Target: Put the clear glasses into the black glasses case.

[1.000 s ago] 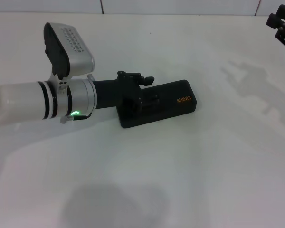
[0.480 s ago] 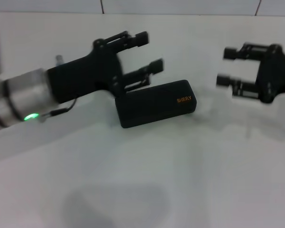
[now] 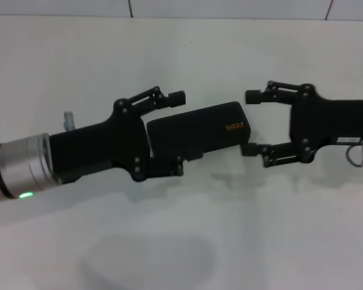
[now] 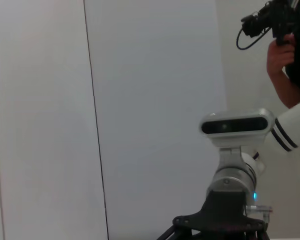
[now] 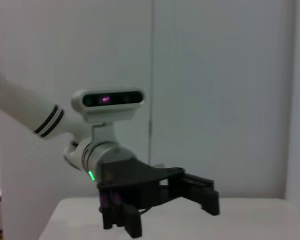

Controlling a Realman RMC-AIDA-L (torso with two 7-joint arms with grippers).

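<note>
Two grippers flank the black glasses case, which lies closed near the middle of the white bench. The left gripper has its spread fingers well above the case's left end. The right gripper hangs open well above the right end.

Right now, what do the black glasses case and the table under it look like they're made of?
The black glasses case looks like hard matte plastic or leatherette: dull, rigid, with printed orange lettering. The table looks like smooth white laminate, faintly glossy, with soft shadows.
</note>
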